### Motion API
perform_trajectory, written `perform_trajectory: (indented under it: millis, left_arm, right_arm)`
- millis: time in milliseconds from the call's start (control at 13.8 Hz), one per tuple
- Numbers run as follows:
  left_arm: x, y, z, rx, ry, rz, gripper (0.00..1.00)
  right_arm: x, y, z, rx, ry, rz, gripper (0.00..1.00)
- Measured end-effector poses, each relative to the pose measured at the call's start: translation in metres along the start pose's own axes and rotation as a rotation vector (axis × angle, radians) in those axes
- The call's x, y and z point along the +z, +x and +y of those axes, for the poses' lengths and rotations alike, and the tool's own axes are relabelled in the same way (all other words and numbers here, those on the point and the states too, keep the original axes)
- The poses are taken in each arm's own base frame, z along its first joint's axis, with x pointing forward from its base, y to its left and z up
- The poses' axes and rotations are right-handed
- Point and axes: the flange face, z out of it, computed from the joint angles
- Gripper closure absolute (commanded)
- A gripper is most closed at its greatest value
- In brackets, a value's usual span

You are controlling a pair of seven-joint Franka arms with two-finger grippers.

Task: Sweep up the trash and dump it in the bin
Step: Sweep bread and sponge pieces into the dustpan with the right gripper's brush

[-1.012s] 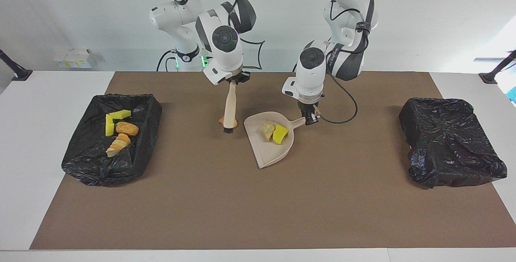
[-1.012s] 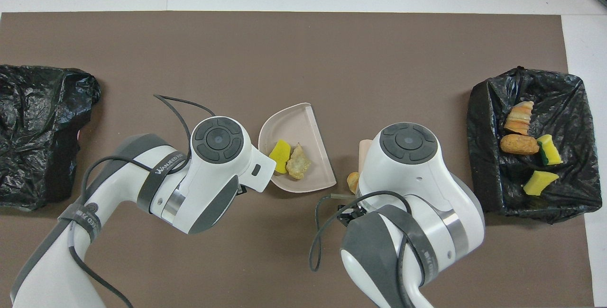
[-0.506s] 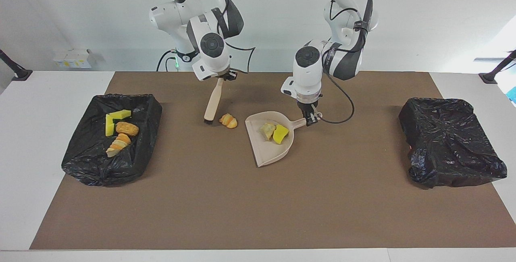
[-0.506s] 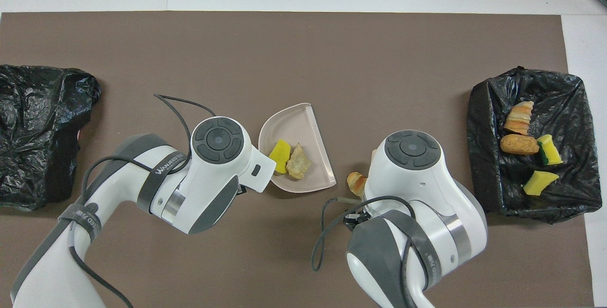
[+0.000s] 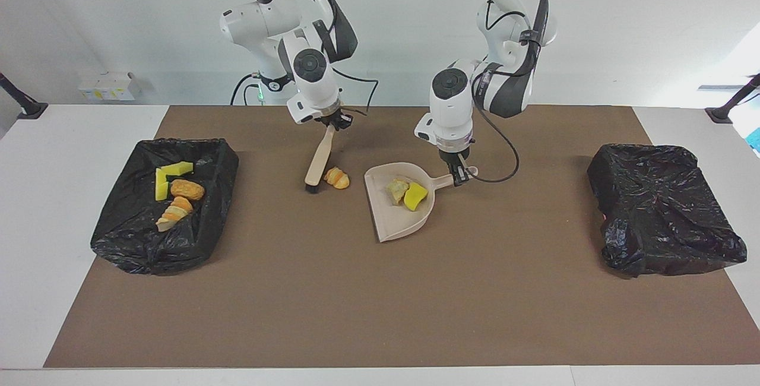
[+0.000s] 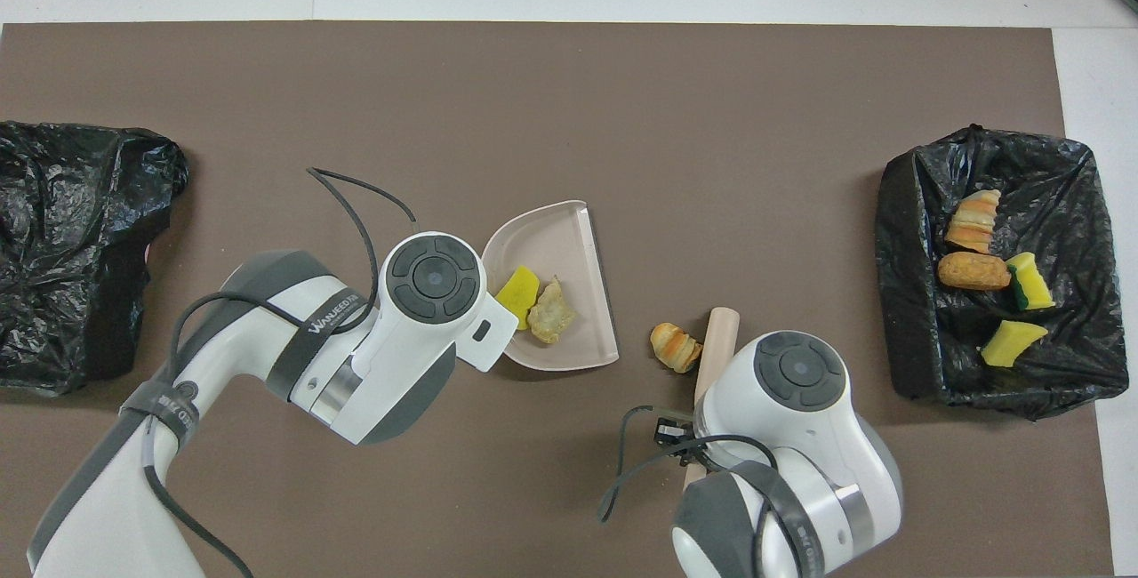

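Right hand [image 5: 330,120] grips the top of a beige brush [image 5: 317,161], tilted, its dark bristles on the brown mat [image 5: 380,303] covering the desk [image 5: 59,136]; the left hand [image 5: 456,167] is closed on the handle of a beige dustpan [image 5: 396,220], which rests on the mat. Largest on the desk are two black-lined bins: the one at the right arm's end [image 5: 127,237] holds four pieces of trash, a yellow sponge piece [image 5: 177,167], another yellow sponge piece [image 5: 160,187], a tan bread-like lump [image 5: 187,189] and an orange-striped lump [image 5: 172,214]; the one at the left arm's end [image 5: 665,214] is draped in black plastic with nothing of its inside showing. Inside the dustpan lie a yellow sponge scrap [image 5: 415,196] and a pale yellow-green scrap [image 5: 396,189], touching each other near the handle. One orange bread-like lump [image 5: 337,177] lies on the mat just beside the brush's bristles, between brush and dustpan, apart from the pan's open edge.
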Motion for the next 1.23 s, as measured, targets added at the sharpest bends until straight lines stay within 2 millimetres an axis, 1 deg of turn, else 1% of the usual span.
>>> perform_trajectory:
  millis: [72,289,434,506,578,723,795,867,940,1084,1229]
  left_arm:
    - [0.001,-0.001,0.002,0.004,-0.012,-0.014,1.0]
    - [0.001,0.003,0.014,0.024,-0.036,-0.051,1.0]
    - [0.0,0.005,0.019,0.035,-0.045,-0.069,1.0]
    - [0.001,0.006,0.021,0.038,-0.05,-0.076,1.0]
    - [0.001,0.005,0.022,0.04,-0.052,-0.08,1.0]
    - [0.001,0.005,0.022,0.041,-0.053,-0.082,1.0]
    - [0.001,0.005,0.022,0.046,-0.052,-0.081,1.0]
    - [0.001,0.005,0.021,0.056,-0.052,-0.081,1.0]
    - [0.001,0.005,0.021,0.067,-0.052,-0.08,1.0]
    - [0.001,0.002,0.018,0.096,-0.054,-0.078,1.0]
    - [0.003,-0.007,0.009,0.109,-0.059,-0.076,1.0]
  right_arm:
    - [-0.002,0.005,-0.016,-0.013,0.001,0.002,1.0]
    - [-0.009,0.013,-0.078,-0.078,0.014,0.017,1.0]
    - [-0.016,0.005,-0.117,-0.11,0.057,0.007,1.0]
    - [-0.02,0.0,-0.129,-0.118,0.079,-0.001,1.0]
    - [-0.02,-0.005,-0.137,-0.126,0.089,-0.008,1.0]
    - [-0.018,-0.012,-0.139,-0.135,0.073,-0.026,1.0]
    - [-0.021,-0.014,-0.135,-0.134,0.055,-0.046,1.0]
    - [-0.03,-0.016,-0.127,-0.129,0.042,-0.067,1.0]
    - [-0.042,-0.016,-0.117,-0.123,0.037,-0.082,1.0]
    - [-0.074,-0.015,-0.09,-0.113,0.04,-0.106,1.0]
    - [-0.102,-0.019,-0.062,-0.134,0.042,-0.128,1.0]
